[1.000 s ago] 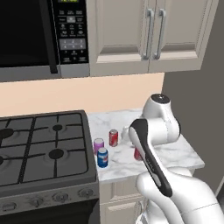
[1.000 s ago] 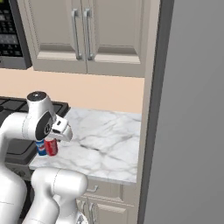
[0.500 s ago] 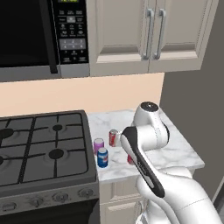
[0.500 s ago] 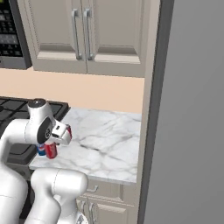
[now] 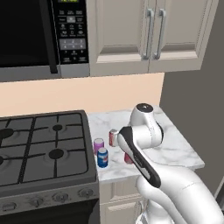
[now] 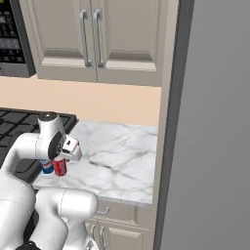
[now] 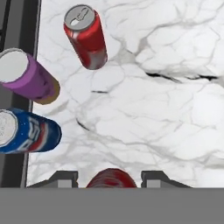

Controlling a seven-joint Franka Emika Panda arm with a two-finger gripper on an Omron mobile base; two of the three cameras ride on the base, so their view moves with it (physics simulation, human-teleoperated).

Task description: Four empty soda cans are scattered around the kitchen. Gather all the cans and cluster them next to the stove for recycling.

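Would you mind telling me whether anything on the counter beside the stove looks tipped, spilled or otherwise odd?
Nothing stands out. The purple can, blue can and red can stand upright on the marble counter beside the stove. The gripper holds a second red can.

The white marble counter [image 7: 166, 109] carries three upright cans close together (near its stove-side edge): red [image 7: 86, 36], purple [image 7: 28, 78] and blue [image 7: 27, 132].

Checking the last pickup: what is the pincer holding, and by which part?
A red soda can, held by its sides between the pincer fingertips.
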